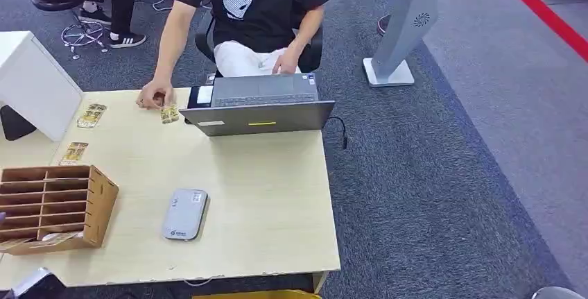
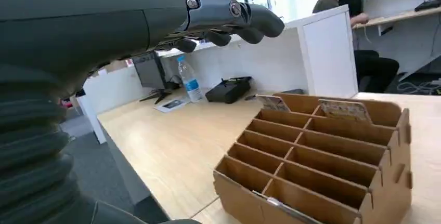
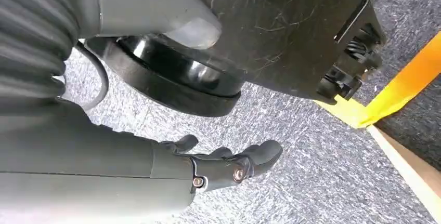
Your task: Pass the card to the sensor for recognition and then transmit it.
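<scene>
L hand [image 2: 229,18]: fingers loosely curled, holds nothing, hovers off tabletop's left edge by card rack [image 1: 55,205].
R hand [image 3: 229,164]: hangs over floor, fingers apart, empty.
Cards [image 1: 91,115]: flat nr far-left tabletop [image 1: 263,195] edge; one under person's hand [image 1: 154,95].
Sensor [image 1: 184,214]: front-centre.
Risk: flat cards hard to pinch, prob slip; reach may bump rack or person.

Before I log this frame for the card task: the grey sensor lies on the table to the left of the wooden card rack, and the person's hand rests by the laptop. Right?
Not quite. In the head view the grey sensor lies to the right of the wooden card rack, not left. The person's hand does rest by the laptop.
</scene>
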Robot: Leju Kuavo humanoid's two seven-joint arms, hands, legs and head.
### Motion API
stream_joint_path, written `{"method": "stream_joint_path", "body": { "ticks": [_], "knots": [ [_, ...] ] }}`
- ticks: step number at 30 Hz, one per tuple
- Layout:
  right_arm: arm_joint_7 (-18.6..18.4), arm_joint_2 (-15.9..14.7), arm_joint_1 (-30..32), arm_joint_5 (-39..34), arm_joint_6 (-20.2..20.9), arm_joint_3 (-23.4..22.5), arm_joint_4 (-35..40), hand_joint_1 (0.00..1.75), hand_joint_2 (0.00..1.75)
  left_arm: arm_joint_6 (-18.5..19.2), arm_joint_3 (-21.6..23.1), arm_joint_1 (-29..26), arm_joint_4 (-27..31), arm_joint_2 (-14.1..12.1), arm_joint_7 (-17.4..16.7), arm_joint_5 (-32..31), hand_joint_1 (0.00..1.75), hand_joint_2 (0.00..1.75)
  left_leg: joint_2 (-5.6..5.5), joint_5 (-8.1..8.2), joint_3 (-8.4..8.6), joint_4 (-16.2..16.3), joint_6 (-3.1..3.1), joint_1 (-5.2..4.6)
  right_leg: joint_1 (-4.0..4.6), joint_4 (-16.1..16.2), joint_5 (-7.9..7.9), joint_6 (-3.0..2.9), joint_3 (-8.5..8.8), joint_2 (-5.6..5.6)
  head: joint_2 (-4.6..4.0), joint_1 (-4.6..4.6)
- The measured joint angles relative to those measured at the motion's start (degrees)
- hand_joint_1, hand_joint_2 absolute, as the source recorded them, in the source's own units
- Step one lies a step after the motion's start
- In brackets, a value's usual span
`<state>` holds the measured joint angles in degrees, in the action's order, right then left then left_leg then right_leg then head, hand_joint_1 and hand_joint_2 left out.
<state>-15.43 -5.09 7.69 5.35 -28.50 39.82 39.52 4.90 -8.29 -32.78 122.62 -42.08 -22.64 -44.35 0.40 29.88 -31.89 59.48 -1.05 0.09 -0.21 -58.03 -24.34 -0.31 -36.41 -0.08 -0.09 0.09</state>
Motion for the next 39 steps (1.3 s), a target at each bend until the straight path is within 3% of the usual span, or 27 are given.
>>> {"method": "stream_joint_path", "body": {
  "ticks": [12, 29, 39],
  "knots": [
    [0.6, -0.2, -0.7, 1.3, 1.0, 0.1, 0.0, 0.00, 1.75, 0.6, 0.1, 0.6, -2.1, 1.8, 1.8, 3.5, 0.00, 1.75, 0.00, 0.00, 0.01, 0.0, 0.00, 0.01, 0.00, 0.0, 0.00, -0.01, 0.00, 0.01, 0.00, 0.00],
    [0.9, -0.1, -1.8, 3.1, 1.8, 0.1, -0.9, 0.00, 1.75, 2.3, 3.0, 11.4, -13.0, 4.3, 2.5, 2.2, 0.00, 1.75, -0.04, -0.04, 0.01, 0.0, 0.00, 0.01, 0.00, 0.0, 0.02, -0.03, 0.01, 0.00, 0.00, 0.02],
    [1.2, -0.1, -2.0, 3.1, 1.8, 0.1, -1.2, 0.00, 1.75, 2.4, 3.9, 12.9, -15.6, 4.7, 2.5, 2.1, 0.00, 1.75, -0.03, -0.03, 0.01, 0.0, 0.00, 0.01, 0.00, 0.0, 0.02, -0.03, 0.00, 0.00, 0.00, 0.00]
  ]
}}
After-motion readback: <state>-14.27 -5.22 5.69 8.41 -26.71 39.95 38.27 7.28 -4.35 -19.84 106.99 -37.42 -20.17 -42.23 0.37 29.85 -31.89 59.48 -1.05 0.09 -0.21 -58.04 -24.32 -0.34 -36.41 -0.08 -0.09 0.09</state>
